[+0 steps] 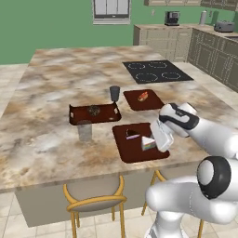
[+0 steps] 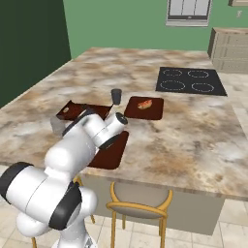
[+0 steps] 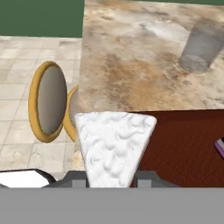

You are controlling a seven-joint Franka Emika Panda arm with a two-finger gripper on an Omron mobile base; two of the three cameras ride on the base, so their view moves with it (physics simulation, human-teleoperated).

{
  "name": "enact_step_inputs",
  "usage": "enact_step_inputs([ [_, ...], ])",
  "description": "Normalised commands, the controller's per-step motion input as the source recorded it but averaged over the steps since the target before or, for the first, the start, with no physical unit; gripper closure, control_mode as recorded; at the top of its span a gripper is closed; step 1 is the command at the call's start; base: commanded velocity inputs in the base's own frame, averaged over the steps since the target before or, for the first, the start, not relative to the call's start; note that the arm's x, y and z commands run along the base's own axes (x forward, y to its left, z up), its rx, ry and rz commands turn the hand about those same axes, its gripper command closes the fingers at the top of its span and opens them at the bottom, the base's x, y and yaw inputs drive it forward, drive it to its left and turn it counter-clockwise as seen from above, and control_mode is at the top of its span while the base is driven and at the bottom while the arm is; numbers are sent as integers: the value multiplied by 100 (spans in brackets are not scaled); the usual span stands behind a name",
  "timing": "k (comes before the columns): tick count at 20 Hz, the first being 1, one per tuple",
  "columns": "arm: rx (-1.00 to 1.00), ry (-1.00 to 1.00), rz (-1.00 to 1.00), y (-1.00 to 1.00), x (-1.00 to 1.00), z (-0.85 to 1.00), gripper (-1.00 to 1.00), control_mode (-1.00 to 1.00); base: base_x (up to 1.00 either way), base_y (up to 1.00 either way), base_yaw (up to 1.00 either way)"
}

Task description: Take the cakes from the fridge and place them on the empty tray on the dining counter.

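No text, label, brand, number or sign can be read anywhere — not on the beige-brown veined marble counter (image 1: 56, 93), nor on the black four-ring cooktop (image 1: 157, 71) at about one o'clock on it. The small dark appliance (image 1: 172, 18) on the far cabinets at one o'clock is too small to show any marking.

From my station I see green walls (image 1: 56, 32) behind the island, with a white-framed window (image 1: 111, 11) set high in the far wall. Beige cabinets (image 1: 162, 41) run along the back right, carrying a black coffee machine (image 1: 172, 18) and a toaster (image 1: 224, 26). The floor (image 1: 11, 79) is pale beige tile. Yellow-framed stools (image 1: 95, 197) with grey seats tuck under the near edge.
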Motion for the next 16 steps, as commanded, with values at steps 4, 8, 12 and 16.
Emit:
enact_step_inputs([
  [4,0,0,0,0,43,-40,100,-100,0,0,0],
  [8,0,0,0,0,38,-38,100,-100,0,0,0],
  [12,0,0,0,0,35,-34,100,-100,0,0,0],
  [16,0,0,0,0,38,-30,100,-100,0,0,0],
])
